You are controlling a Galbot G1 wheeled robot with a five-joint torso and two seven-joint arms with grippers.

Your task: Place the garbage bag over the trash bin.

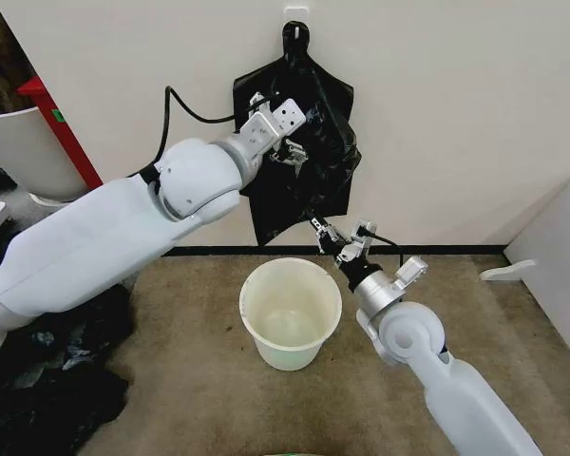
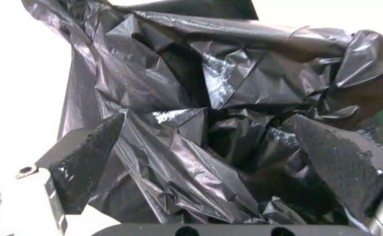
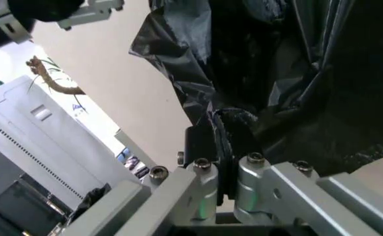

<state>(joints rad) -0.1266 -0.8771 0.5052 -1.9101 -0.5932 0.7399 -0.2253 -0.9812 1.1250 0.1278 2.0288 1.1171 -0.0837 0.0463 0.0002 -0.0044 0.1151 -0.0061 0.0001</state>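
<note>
Garbage bag point(image 1: 309, 171): hangs from wall hook point(image 1: 295, 13), above and behind trash bin point(image 1: 290, 313).
Trash bin: upright on floor, below bag.
Left claw point(image 1: 290, 142): at bag's mid part, fingers point(image 2: 79, 162) spread w/ film bunched between.
Right claw point(image 1: 321, 234): pinched on bag's lower edge.

White wall point(image 1: 456, 114), brown carpet point(image 1: 199, 380)

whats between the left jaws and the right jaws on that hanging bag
Head view: only wrinkled glossy black plastic garbage bag spans from the left gripper, open around its middle, to the right gripper, shut on its lower edge.
</note>
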